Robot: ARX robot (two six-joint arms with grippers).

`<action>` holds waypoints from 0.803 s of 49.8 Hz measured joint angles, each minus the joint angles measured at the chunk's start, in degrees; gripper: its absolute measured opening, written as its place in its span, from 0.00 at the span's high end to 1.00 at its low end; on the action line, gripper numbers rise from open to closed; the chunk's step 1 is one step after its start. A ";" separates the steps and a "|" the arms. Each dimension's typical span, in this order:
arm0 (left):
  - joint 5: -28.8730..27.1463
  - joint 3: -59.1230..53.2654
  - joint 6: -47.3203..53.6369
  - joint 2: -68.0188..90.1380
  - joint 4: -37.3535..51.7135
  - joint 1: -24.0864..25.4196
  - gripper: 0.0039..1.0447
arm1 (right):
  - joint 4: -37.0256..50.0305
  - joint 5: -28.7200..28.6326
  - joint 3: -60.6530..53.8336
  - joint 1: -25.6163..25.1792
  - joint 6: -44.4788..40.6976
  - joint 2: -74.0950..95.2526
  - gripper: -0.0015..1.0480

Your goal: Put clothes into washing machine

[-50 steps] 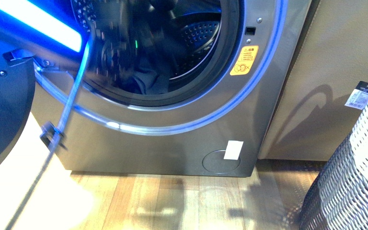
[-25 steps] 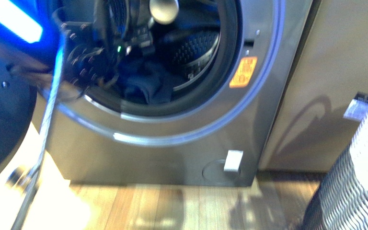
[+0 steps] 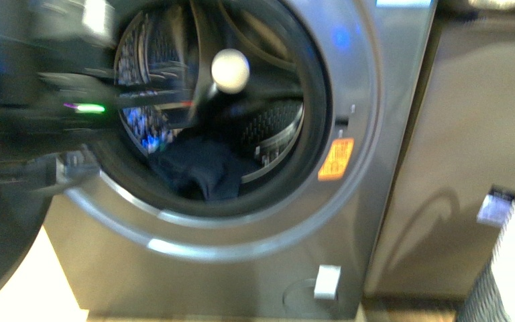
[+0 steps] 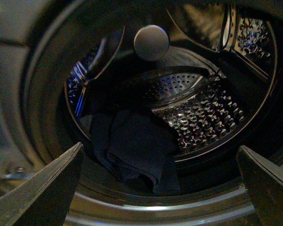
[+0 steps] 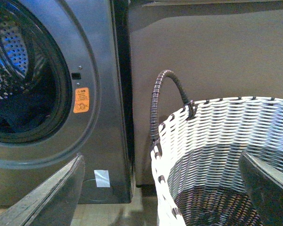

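- Silver-grey front-loading washing machine [image 3: 255,268] fills most of the front view, standing on the floor just beside a plain grey-beige cabinet [image 3: 456,168]; its round porthole stands open, ringed by a dark rubber gasket [image 4: 42,117], with an orange-yellow warning sticker [image 5: 81,100] on the face beside the opening and a small white tag low on the front panel.
- Perforated steel drum [image 4: 198,117] shows clearly in the left wrist view, with a raised paddle and a pale round hub at the back; it looks clean and dry, though the light inside is dim.
- White woven laundry basket with a dark looped handle [image 5: 212,141] sits near the machine on the cabinet side; what shows of its inside looks bare, though the bottom is partly hidden.
- Dark navy garment [image 4: 132,150] lies crumpled at the bottom front of the drum, close behind the gasket lip, so loading of this piece appears done.
- Left end effector [image 4: 160,188] is spread wide and holds nothing, aimed into the porthole from just outside; in the front view the arm is a blur.
- Right end effector [image 5: 162,188] is likewise spread and empty, poised above the basket.
- Next move, as I judge it: clear the left arm from the opening without snagging the gasket, then check the basket for further clothes.
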 joint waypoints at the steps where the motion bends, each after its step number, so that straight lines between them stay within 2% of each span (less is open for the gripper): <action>1: -0.26 -0.66 0.24 -1.60 -0.74 0.15 0.06 | 0.00 0.00 0.00 0.00 0.00 0.00 0.07; 4: -3.67 -3.21 3.39 -6.51 -1.46 0.52 0.17 | 0.00 0.00 0.00 0.00 -0.02 0.00 0.07; 26: -0.07 -26.88 6.51 -23.30 3.78 5.03 0.98 | 0.00 0.00 0.00 0.00 0.00 0.00 0.07; 30: 0.55 -29.46 6.69 -25.90 3.74 5.62 0.97 | 0.00 0.00 0.00 0.00 -0.02 0.00 0.07; 33: 3.72 -31.12 6.78 -28.06 3.39 7.72 0.97 | 0.00 0.00 0.00 0.00 0.00 0.00 0.07; 40: 4.00 -34.73 6.80 -33.68 1.49 9.40 0.97 | 0.00 0.00 0.00 0.00 -0.02 0.00 0.07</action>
